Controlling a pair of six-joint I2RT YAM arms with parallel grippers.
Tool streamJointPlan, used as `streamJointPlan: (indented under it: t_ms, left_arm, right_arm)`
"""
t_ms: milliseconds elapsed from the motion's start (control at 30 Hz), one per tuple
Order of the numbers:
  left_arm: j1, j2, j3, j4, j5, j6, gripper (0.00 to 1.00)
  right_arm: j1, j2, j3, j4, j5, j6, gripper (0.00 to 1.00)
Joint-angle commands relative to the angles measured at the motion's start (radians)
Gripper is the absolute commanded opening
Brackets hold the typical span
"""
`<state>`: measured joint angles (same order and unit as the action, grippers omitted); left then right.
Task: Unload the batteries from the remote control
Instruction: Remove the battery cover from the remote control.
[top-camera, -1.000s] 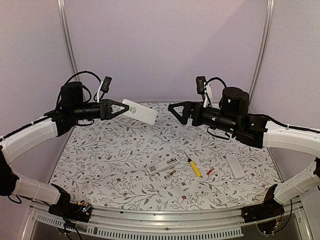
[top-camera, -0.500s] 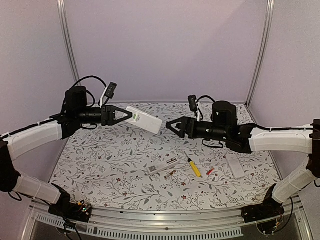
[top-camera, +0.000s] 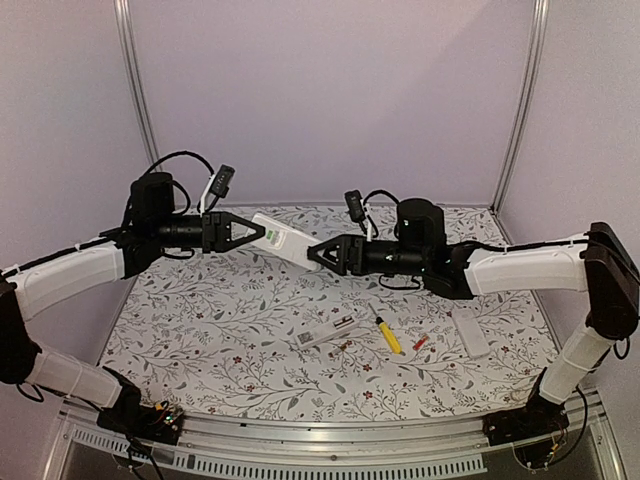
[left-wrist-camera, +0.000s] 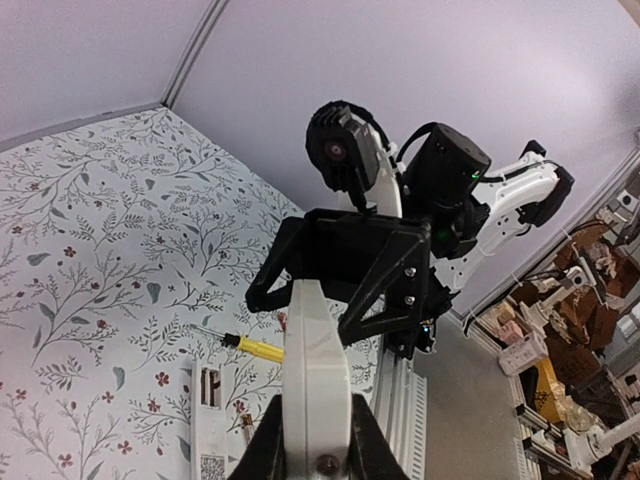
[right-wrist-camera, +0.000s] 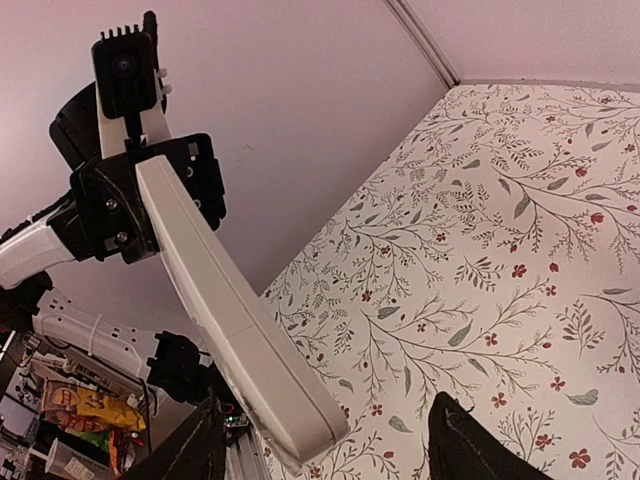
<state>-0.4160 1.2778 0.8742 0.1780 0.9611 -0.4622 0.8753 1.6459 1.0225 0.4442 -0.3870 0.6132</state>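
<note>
Nearest, on the floral table (top-camera: 200, 330), five loose things lie in a rough row. There is one white remote (top-camera: 327, 330) with a dark recess showing at its right end. One yellow-handled tool (top-camera: 388, 336) lies just right of it, and one red-orange battery (top-camera: 421, 343) just beside the tool's handle. One flat white piece (top-camera: 470, 332) lies further right (a cover or another handset, I cannot tell which). A second, brownish battery (top-camera: 345, 348) sits by the lying remote's end.

Further back, above the table, the left gripper (top-camera: 258, 233) is clamped on one end of a second remote (top-camera: 287, 238), holding it tilted in the air. The right gripper (top-camera: 314, 256) meets it from the other side with its jaws apart. In the right wrist view its two fingers (right-wrist-camera: 195, 450) stand either side of the remote's free end, with a gap on both sides.
</note>
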Motion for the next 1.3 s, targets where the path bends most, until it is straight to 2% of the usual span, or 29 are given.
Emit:
streamJointPlan:
  t_ms: [0,233,433,667,1033,1267]
  left_arm:
    - [-0.007,-0.009,0.009,0.005,0.01,0.027,0.0]
    - [-0.005,-0.006,0.009,-0.001,0.011,0.032,0.0]
    - [-0.006,0.004,0.01,0.0,0.019,0.03,0.0]
    - [-0.005,0.012,0.013,0.0,0.036,0.034,0.0]
    - [-0.007,0.011,0.014,0.003,0.052,0.034,0.0]
    - [-0.005,0.002,0.015,0.003,0.057,0.036,0.0]
  right_arm:
    - [0.004,0.033,0.036,0.037,-0.057,-0.016,0.65]
    - [0.004,0.067,0.048,0.047,-0.077,-0.021,0.53]
    - [0.004,0.073,0.037,0.064,-0.027,-0.019,0.44]
    - [0.004,0.09,0.04,0.096,-0.029,-0.006,0.39]
    - [0.004,0.107,0.038,0.116,-0.023,0.015,0.21]
    - [0.005,0.118,0.032,0.12,-0.032,0.017,0.18]
